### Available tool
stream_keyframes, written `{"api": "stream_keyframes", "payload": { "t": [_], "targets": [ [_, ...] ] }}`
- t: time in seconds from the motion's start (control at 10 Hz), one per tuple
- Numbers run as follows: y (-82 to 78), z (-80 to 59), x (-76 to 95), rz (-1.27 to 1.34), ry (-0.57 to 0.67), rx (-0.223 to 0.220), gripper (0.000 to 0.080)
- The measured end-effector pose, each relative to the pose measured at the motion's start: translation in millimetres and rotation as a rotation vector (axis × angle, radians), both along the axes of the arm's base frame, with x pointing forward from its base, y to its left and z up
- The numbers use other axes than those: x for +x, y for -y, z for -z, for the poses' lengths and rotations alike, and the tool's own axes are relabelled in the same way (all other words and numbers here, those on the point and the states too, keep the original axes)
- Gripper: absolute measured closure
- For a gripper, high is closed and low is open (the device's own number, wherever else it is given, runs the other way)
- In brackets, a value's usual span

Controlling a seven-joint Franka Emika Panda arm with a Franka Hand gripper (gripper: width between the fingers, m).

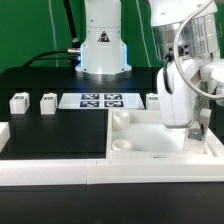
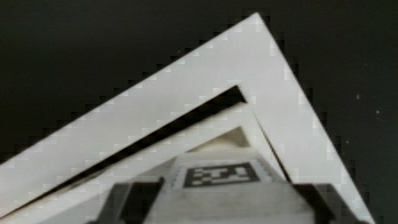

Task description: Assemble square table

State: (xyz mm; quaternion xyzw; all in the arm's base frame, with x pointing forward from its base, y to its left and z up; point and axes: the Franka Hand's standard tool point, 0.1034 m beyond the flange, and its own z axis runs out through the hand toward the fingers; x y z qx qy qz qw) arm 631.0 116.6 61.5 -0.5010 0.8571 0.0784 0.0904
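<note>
Claw (image 1: 185, 125) over the table top's (image 1: 150, 140) corner.
We cannot tell whether it pinches or merely straddles it, probably for repositioning.

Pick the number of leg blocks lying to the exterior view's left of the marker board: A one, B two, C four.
B: two leg blocks sit side by side on the black table, to the exterior view's left of the marker board.
</note>
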Motion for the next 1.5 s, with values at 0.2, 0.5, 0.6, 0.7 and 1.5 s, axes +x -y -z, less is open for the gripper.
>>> {"api": "stream_keyframes", "payload": {
  "t": [0.2,0.5,0.6,0.7,1.5],
  "targets": [
    [-0.5,0.8,-0.4,-0.001,-0.001,0.000,0.0273],
    [-12.9,-34.1,-7.3,-0.025,0.030,0.015,0.0176],
    [-15.9,-54.1,-8.0,-0.028,0.048,0.027,0.0155],
    [-16.0,-64.0,-6.5,-0.028,0.058,0.032,0.0151],
    [-26.1,-63.5,-17.8,-0.074,0.062,0.030,0.0150]
  ]
}}
